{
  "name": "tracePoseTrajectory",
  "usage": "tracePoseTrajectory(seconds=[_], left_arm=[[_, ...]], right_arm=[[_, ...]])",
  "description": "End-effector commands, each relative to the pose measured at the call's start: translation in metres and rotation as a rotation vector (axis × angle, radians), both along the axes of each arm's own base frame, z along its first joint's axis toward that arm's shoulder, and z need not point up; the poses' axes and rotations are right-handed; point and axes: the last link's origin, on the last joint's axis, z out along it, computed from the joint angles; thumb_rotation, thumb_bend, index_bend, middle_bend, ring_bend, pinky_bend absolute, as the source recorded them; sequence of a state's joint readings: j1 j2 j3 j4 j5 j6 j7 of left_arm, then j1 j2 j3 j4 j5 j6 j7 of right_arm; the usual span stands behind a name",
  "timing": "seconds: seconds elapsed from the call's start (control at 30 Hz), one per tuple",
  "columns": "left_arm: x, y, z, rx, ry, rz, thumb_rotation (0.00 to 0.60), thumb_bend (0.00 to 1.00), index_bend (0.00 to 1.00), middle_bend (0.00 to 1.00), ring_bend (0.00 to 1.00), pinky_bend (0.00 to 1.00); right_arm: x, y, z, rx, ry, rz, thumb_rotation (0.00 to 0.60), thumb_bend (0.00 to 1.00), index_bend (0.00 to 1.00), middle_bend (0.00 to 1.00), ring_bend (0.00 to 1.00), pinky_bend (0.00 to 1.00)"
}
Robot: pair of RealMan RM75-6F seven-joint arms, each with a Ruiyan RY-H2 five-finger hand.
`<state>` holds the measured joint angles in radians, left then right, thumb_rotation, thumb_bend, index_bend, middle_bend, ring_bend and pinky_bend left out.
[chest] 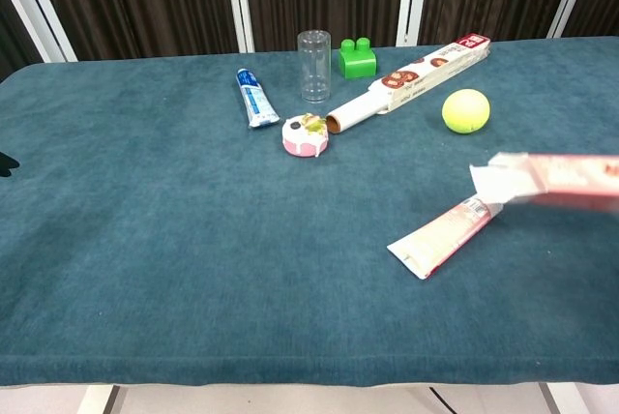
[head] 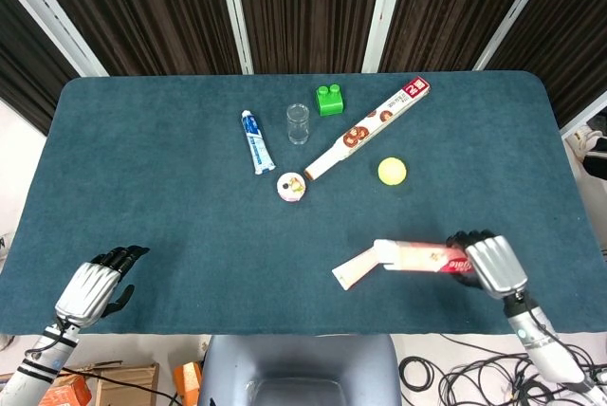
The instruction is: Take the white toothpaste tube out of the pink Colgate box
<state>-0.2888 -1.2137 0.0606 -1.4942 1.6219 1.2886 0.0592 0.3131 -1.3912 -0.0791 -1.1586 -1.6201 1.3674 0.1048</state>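
Observation:
My right hand [head: 490, 266] grips the pink Colgate box [head: 422, 256] by its right end, near the table's front right. In the chest view the box [chest: 556, 172] is held almost level above the cloth, its flap open to the left. The white toothpaste tube [head: 357, 269] lies slanted on the table, mostly out. Its upper end [chest: 474, 209] sits right at the box's open mouth; whether it is still inside I cannot tell. My left hand [head: 95, 287] hovers at the front left corner with its fingers open, holding nothing.
At the back middle lie a blue-and-white tube [head: 256, 140], a clear glass [head: 298, 123], a green block [head: 329, 100], a long snack box [head: 368, 129], a yellow ball [head: 392, 171] and a small pink round toy [head: 291, 186].

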Motion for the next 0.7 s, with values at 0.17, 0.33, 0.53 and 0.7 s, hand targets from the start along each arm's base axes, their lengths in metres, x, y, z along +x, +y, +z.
tracePoseTrajectory(seconds=[0.17,0.33,0.53,0.7], left_arm=[[0.001,-0.001,-0.001,-0.007,0.001,-0.004,0.6,0.46,0.19,0.21,0.22,0.43],[0.001,0.0,-0.001,-0.01,0.002,-0.002,0.6,0.46,0.19,0.21,0.23,0.43],[0.001,0.0,-0.001,-0.009,0.001,-0.001,0.6,0.46,0.19,0.21,0.23,0.43],[0.002,-0.002,0.002,0.018,0.003,-0.014,0.6,0.46,0.19,0.21,0.23,0.43]], right_arm=[[-0.032,0.028,-0.017,0.113,0.08,-0.043,0.6,0.2,0.44,0.47,0.46,0.55],[-0.043,0.023,-0.017,0.047,0.196,-0.027,0.6,0.2,0.41,0.44,0.41,0.51],[-0.042,0.023,-0.014,-0.003,0.178,-0.015,0.6,0.2,0.09,0.11,0.1,0.23],[-0.023,0.035,0.004,-0.098,0.126,0.055,0.6,0.18,0.0,0.0,0.0,0.13]])
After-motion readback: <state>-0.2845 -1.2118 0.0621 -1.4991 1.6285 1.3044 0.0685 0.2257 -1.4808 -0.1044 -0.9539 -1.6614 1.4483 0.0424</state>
